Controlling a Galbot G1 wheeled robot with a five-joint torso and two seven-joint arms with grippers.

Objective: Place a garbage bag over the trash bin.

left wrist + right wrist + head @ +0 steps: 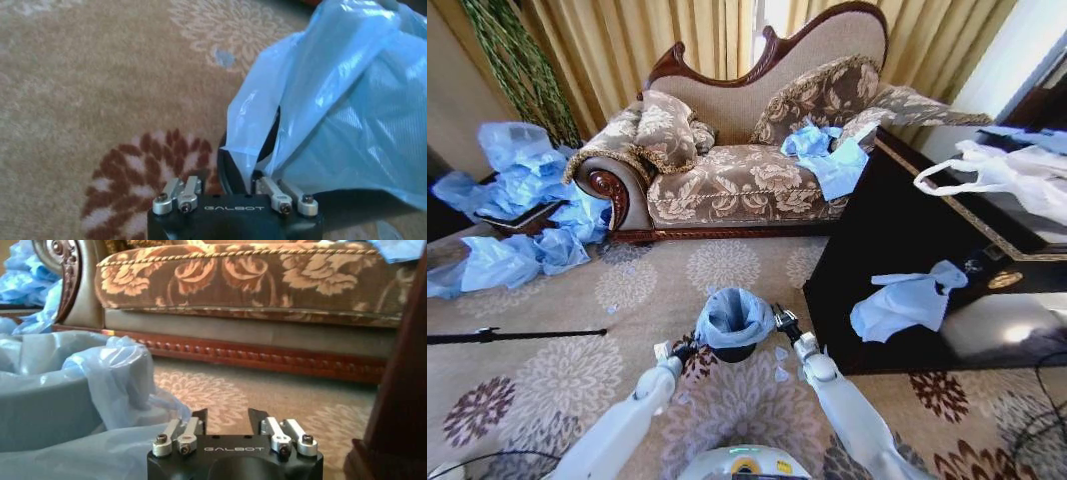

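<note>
Fitting step under way — the garbage bag (733,315) drapes the trash bin (733,352), left tool (679,350) and right tool (781,321) both spread beside its rim — next, tuck loose film down.

A light-blue, translucent garbage bag (733,314) sits draped over the small black trash bin (733,352) on the patterned carpet in front of the sofa — its crinkled plastic bunched around the rim and open at the top. Only the bin's glossy dark lower wall shows beneath the film. From the left wrist view, the bag (347,100) hangs in loose folds over the bin's black side (230,167) — partly covering it.
</note>
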